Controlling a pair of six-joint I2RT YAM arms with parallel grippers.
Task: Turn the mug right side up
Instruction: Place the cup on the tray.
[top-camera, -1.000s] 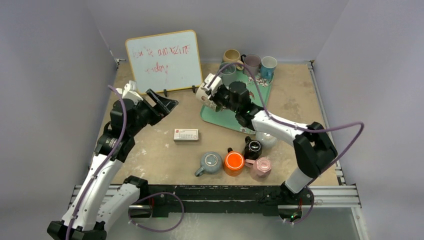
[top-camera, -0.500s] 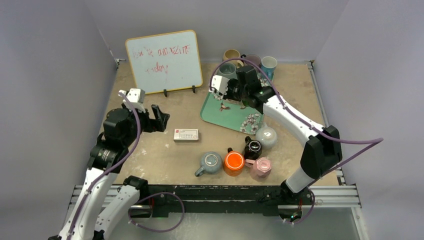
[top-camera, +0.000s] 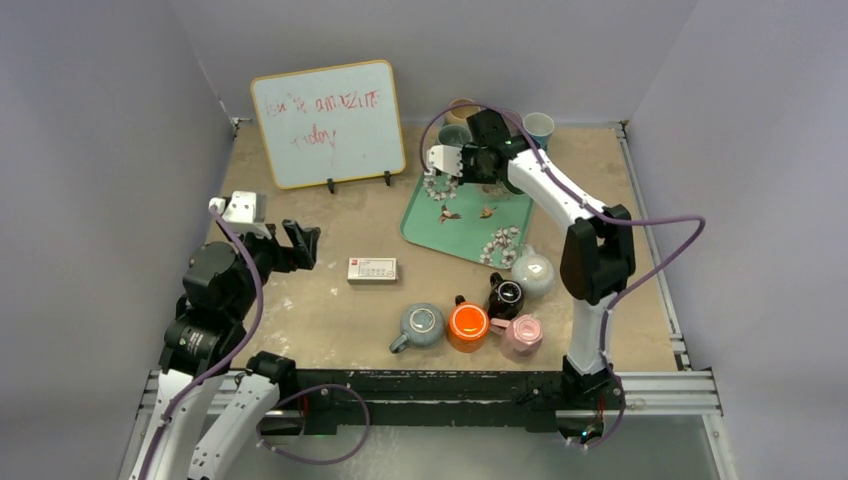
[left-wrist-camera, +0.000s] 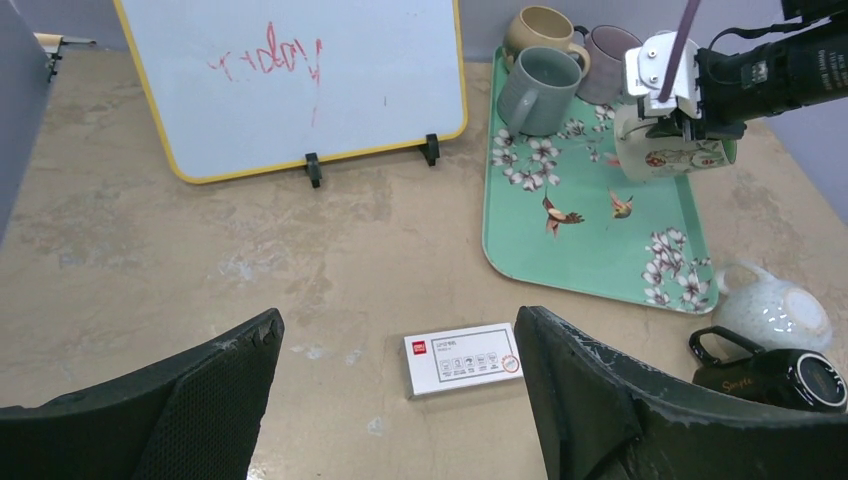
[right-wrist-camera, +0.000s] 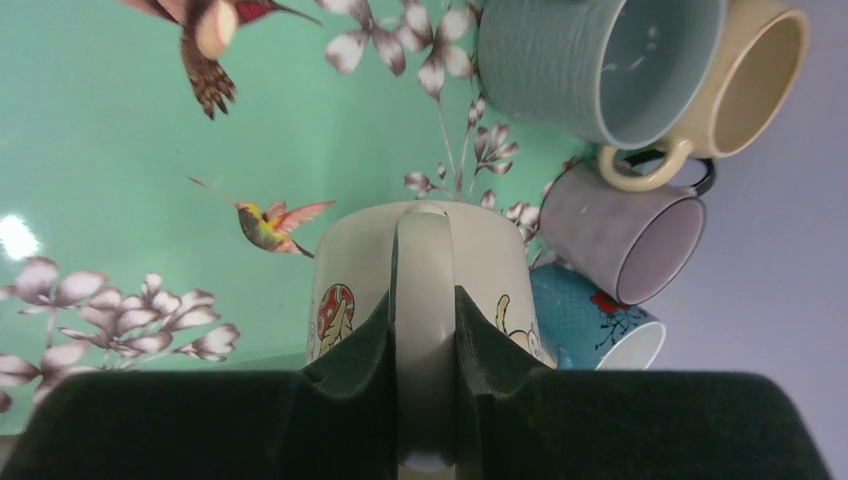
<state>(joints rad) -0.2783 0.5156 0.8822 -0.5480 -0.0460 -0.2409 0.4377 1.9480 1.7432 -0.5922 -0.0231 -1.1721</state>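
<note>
A cream mug (right-wrist-camera: 420, 260) with mushroom pictures hangs in my right gripper (right-wrist-camera: 425, 310), which is shut on its handle. In the left wrist view the mug (left-wrist-camera: 665, 158) is just above the back of the green flowered tray (left-wrist-camera: 600, 250), its side facing the tray; I cannot tell which end is the mouth. In the top view the right gripper (top-camera: 462, 165) is over the tray's far left part. My left gripper (left-wrist-camera: 395, 325) is open and empty, above the table at the left (top-camera: 305, 240).
Grey-green (left-wrist-camera: 540, 85), cream (left-wrist-camera: 540, 30), mauve (left-wrist-camera: 610, 60) and blue (top-camera: 538, 128) mugs crowd the tray's back. A white box (top-camera: 372, 269) lies mid-table. Grey (top-camera: 420, 325), orange (top-camera: 467, 322), black (top-camera: 505, 295), pink (top-camera: 522, 335) and speckled white (top-camera: 532, 272) mugs sit in front. A whiteboard (top-camera: 328, 122) stands at the back left.
My right gripper carried the cream mug from the tray's left edge toward its back, near the other mugs. My left arm drew back toward the near left.
</note>
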